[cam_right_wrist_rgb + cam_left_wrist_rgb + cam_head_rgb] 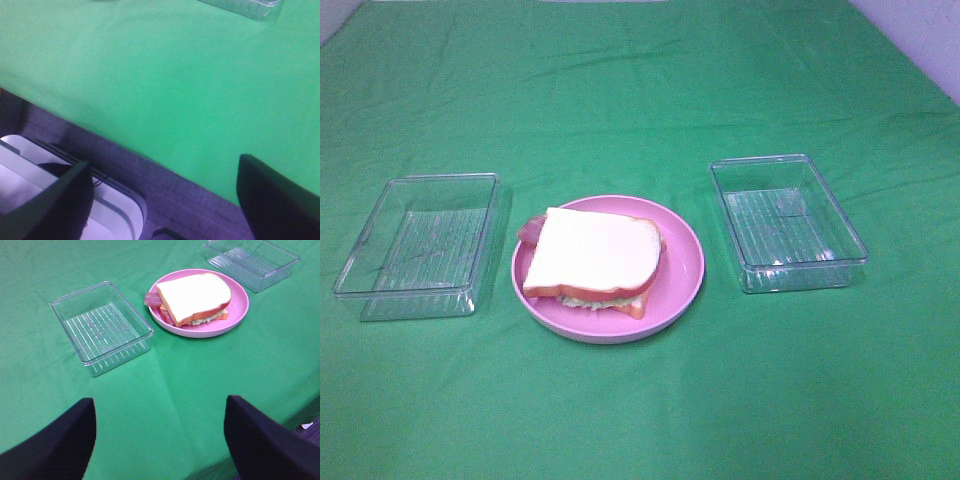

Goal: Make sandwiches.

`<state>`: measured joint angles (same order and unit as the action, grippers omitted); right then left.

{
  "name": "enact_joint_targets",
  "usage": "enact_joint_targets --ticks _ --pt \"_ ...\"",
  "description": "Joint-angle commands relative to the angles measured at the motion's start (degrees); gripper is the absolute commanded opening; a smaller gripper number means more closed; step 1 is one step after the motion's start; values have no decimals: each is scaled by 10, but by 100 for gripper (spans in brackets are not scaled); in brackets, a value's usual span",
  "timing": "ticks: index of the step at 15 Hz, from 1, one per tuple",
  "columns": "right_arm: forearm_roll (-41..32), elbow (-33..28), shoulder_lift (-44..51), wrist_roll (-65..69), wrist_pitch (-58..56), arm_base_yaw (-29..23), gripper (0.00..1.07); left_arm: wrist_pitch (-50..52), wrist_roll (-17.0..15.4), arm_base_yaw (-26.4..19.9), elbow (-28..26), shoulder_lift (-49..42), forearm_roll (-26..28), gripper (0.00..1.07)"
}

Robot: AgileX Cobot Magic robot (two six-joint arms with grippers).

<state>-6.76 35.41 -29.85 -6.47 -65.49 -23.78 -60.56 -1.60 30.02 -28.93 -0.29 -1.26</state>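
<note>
Sandwich (595, 260) layers are stacked on the pink plate (685, 270), which sits in the middle of the green tablecloth (640, 400), a little toward the front edge. A white bread slice is on top; under it a strip of bacon (531, 228) sticks out toward the left tray, and some pale lettuce shows at the front edge of the stack. One clear tray (415, 245) stands just beside the plate toward the left edge of the cloth, and the other tray (788, 222) stands near it toward the right edge. Both trays look empty.

I judge that the stacking is finished or almost finished, because no loose pieces lie on the cloth or in the trays.

Left gripper (160, 440) is wide open and holds nothing; it hangs above the front part of the cloth. Right gripper (162, 200) is also wide open and empty, over the cloth's edge, well apart from the plate.
</note>
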Motion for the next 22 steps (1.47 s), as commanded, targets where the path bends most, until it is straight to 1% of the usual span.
enact_joint_targets --ticks 1,3,6,18,19,20,22 --pt "4 -40 99 -26 47 1 74 8 2 -1 3 -5 3 69" --pt "5 -60 147 -32 51 1 74 8 2 -1 3 -5 3 69" --pt "-12 -65 207 -36 45 1 74 8 2 -1 3 -5 3 69" --pt "-13 -64 213 -44 45 2 74 8 2 -5 3 -5 3 69" --pt "-13 -64 213 -44 45 5 74 8 5 -20 3 -5 3 69" --pt "-15 -64 213 -43 45 23 74 8 5 -51 3 -5 3 69" --pt "-15 -64 213 -43 45 91 74 8 5 -141 3 -5 3 69"
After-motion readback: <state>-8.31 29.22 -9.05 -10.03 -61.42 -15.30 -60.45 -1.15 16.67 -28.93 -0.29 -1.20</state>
